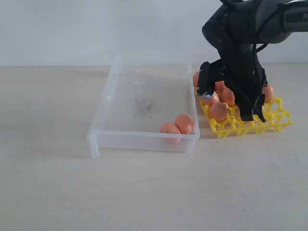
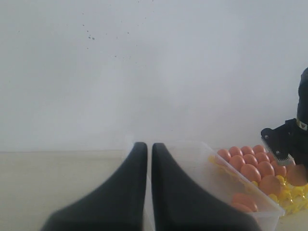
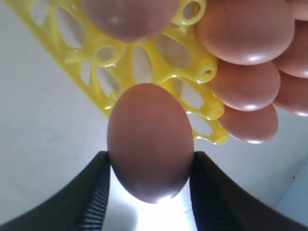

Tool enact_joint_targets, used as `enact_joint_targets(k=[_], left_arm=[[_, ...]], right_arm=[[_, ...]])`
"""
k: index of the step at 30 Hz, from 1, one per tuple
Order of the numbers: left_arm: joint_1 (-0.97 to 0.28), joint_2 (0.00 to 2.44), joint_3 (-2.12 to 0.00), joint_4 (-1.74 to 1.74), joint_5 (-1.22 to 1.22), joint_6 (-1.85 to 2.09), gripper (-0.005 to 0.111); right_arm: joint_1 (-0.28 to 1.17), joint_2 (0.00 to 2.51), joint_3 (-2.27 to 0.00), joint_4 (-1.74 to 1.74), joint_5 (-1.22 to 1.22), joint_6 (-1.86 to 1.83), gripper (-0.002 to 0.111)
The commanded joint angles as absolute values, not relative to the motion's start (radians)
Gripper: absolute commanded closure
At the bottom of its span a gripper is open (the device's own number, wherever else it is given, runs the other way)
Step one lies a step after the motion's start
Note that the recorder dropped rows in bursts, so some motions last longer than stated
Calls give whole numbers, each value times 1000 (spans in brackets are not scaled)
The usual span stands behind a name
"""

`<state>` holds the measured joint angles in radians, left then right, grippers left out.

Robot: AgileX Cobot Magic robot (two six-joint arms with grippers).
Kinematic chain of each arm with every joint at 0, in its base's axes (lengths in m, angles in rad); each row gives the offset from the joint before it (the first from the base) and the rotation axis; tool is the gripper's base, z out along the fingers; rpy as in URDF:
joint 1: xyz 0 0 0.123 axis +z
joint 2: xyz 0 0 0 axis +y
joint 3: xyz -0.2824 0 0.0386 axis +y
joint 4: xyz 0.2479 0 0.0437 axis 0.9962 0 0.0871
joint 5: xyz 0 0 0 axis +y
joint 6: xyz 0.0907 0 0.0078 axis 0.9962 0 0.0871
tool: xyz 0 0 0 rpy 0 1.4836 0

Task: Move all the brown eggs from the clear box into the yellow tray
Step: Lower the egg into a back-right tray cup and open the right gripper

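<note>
My right gripper (image 1: 225, 107) hangs over the front middle of the yellow tray (image 1: 250, 126), shut on a brown egg (image 1: 218, 111). The right wrist view shows that egg (image 3: 150, 142) pinched between both fingers just above the tray's lattice (image 3: 144, 62), with several eggs (image 3: 245, 29) seated in cups beside it. Two brown eggs (image 1: 170, 129) (image 1: 184, 123) lie in the near right corner of the clear box (image 1: 142, 139). My left gripper (image 2: 144, 147) is shut on nothing, shown only in its wrist view, pointing at the white back wall.
The box and tray sit side by side on a pale wooden table (image 1: 144, 192), the tray touching or nearly touching the box's right wall. A white wall stands behind. The right arm's black body (image 1: 240, 29) looms above the tray.
</note>
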<state>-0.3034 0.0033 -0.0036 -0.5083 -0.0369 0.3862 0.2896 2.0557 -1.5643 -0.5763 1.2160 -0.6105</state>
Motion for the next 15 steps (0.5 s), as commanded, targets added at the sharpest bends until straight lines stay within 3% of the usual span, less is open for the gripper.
enact_joint_targets(k=[1,15], left_arm=[[-300,0,0,-511,-51,390,103],[-300,0,0,-511,-51,390,103]], right_arm=[[290,2056,-1570,-623,1221,-587,108],[290,2058,-1570,-530,1221,-611,108]])
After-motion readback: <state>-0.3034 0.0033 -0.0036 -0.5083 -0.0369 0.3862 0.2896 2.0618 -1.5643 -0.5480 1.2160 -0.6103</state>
